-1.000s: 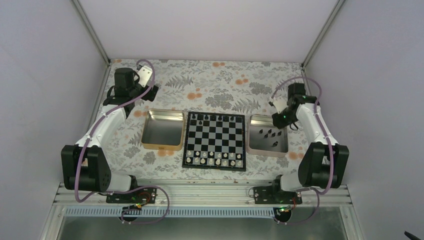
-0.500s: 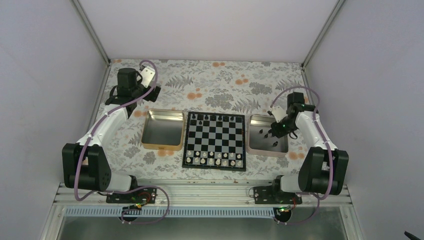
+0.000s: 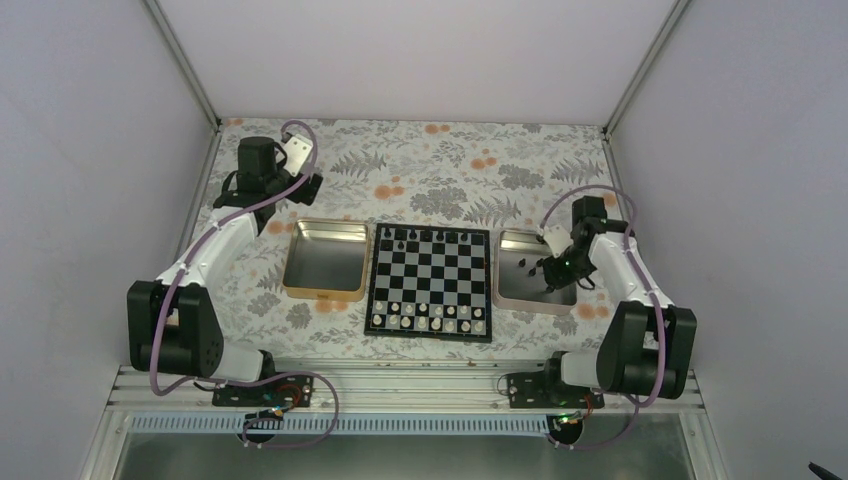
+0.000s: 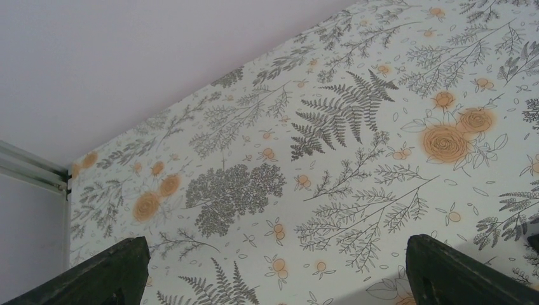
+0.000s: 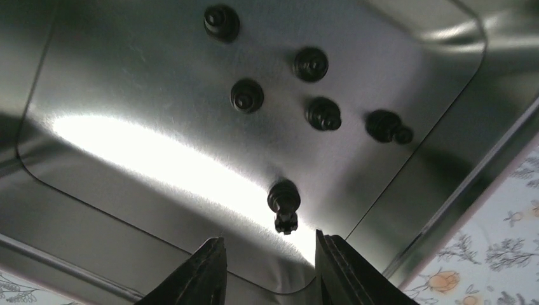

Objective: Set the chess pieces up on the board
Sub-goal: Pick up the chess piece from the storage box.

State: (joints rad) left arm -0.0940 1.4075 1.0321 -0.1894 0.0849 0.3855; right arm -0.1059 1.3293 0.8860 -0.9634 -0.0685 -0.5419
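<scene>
Only right wrist resolves six chess pieces [image 5: 247,95]

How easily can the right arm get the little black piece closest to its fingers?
Probably easily. The right gripper hangs open over the silver tray, and that black piece lies just ahead of its jaws, with nothing between them.

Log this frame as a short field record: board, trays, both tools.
board: chessboard, pale pieces on near rows, some black chess pieces on far row
silver tray: six loose black pieces inside
gold tray: no pieces visible
right tool: open, above silver tray, nothing held
left tool: open, over floral tablecloth, nothing held
</scene>
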